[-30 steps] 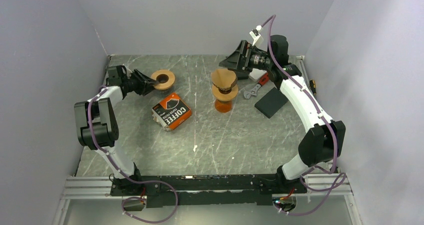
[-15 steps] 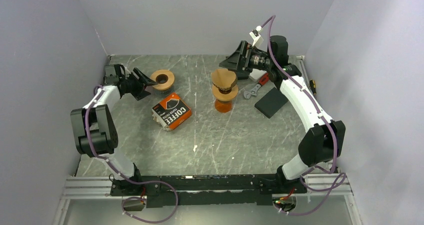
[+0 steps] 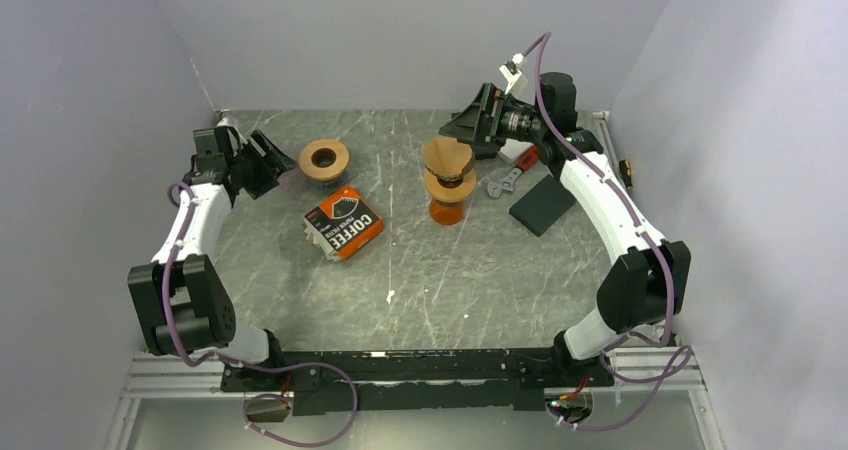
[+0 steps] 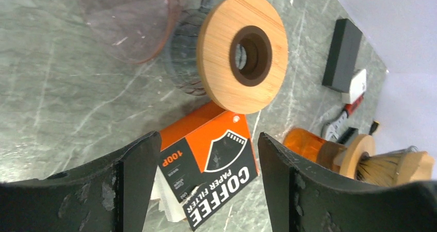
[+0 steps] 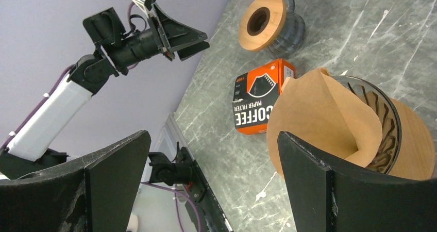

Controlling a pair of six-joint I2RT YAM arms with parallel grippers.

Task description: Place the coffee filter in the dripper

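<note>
A brown paper coffee filter sits in the dripper on an orange glass carafe at mid-table. In the right wrist view the filter leans against the ribbed dripper cone, with its top edge above the rim. My right gripper is open and empty, just behind and right of the dripper and not touching it. My left gripper is open and empty, left of a second dripper with a wooden collar that stands upright.
An orange and black coffee paper filter box lies between the two drippers. A red-handled wrench, a white item and a black block lie at the right, by my right arm. Walls enclose the table.
My left arm has drawn back to the left, away from the wooden-collared dripper, which now stands free. My right arm and the filter in the dripper have not moved.
</note>
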